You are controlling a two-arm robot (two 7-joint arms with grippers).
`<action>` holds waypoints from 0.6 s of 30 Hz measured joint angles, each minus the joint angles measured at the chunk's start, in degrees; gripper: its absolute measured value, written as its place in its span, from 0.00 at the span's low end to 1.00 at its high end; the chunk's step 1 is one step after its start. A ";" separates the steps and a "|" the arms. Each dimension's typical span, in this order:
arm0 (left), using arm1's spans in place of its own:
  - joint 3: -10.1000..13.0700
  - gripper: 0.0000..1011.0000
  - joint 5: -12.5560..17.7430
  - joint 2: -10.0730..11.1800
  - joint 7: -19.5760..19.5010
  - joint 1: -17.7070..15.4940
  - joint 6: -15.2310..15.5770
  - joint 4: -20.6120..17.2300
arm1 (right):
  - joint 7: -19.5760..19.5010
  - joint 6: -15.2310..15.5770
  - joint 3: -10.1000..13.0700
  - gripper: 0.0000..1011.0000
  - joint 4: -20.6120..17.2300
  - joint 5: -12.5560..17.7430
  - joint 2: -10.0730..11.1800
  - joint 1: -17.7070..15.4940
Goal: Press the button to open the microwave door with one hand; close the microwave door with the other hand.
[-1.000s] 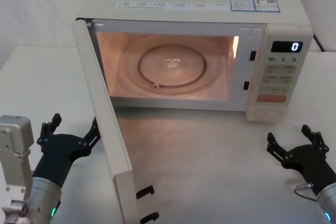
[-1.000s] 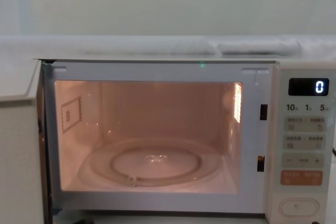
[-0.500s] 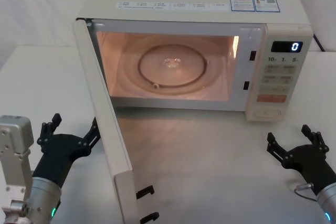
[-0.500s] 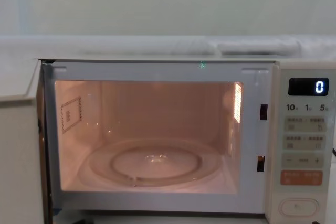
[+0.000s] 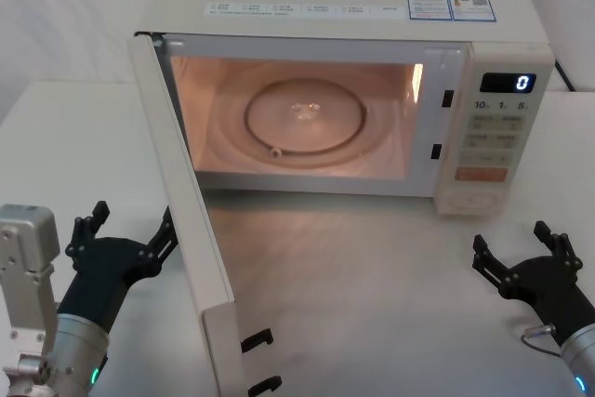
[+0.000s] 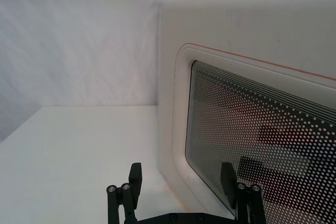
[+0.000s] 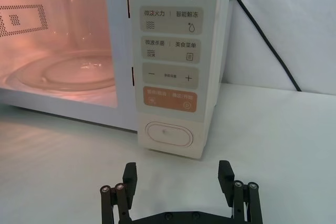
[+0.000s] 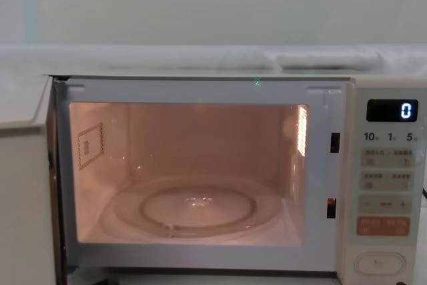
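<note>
1. The microwave door [image 5: 186,230] is already swung open. It stands on its edge, sticking out from the oven's left side toward the robot.
2. The left gripper [image 5: 125,234] is the nearer one. It sits just beside the door's outer face, with the door at about 3 o'clock from it. Its jaws are spread wide and hold nothing.
3. The right gripper [image 5: 525,253] waits low on the table, wide open and empty. The button [image 7: 168,135] lies at about 11 o'clock from it, well apart.
4. I think the left gripper should push the door shut next.
</note>
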 joint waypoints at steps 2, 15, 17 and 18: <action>0.00 0.95 0.00 0.00 0.00 0.00 0.00 0.00 | 0.00 0.00 0.00 0.99 0.00 0.00 0.00 0.00; 0.00 0.61 0.00 0.00 0.00 0.00 0.00 0.00 | 0.00 0.00 0.00 0.99 0.00 0.00 0.00 0.00; 0.00 0.53 0.00 0.00 0.00 0.00 0.00 0.00 | 0.00 0.00 0.00 0.99 0.00 0.00 0.00 0.00; 0.00 0.51 0.00 0.00 0.00 0.00 0.00 0.00 | 0.00 0.00 0.00 0.99 0.00 0.00 0.00 0.00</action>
